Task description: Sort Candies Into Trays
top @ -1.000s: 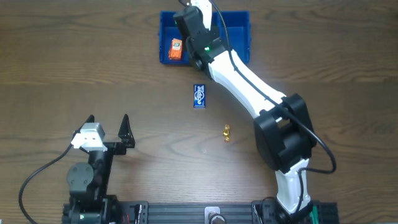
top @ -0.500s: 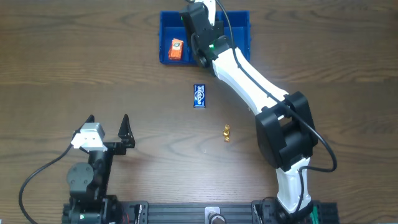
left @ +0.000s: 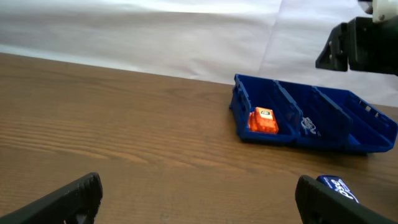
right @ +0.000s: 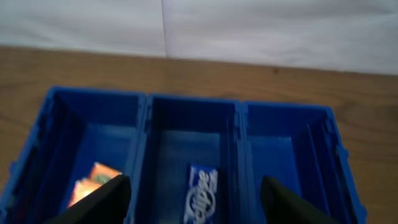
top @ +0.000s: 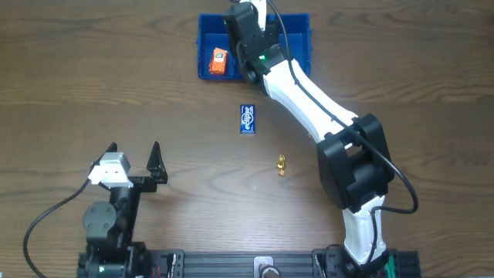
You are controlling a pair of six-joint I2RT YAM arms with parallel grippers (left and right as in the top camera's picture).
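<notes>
Candies, a flat blue bar [right: 202,193] and a boxy orange piece [right: 91,180], lie in the three-bin plastic tray [right: 193,101]; right end effector [right: 193,188] and left end effector [top: 133,148] gape empty.

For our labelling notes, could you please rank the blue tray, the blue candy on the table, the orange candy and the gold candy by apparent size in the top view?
1. The blue tray, by far.
2. The blue candy on the table and the orange candy look about alike, so I leave them unranked.
3. The gold candy, smallest.
</notes>
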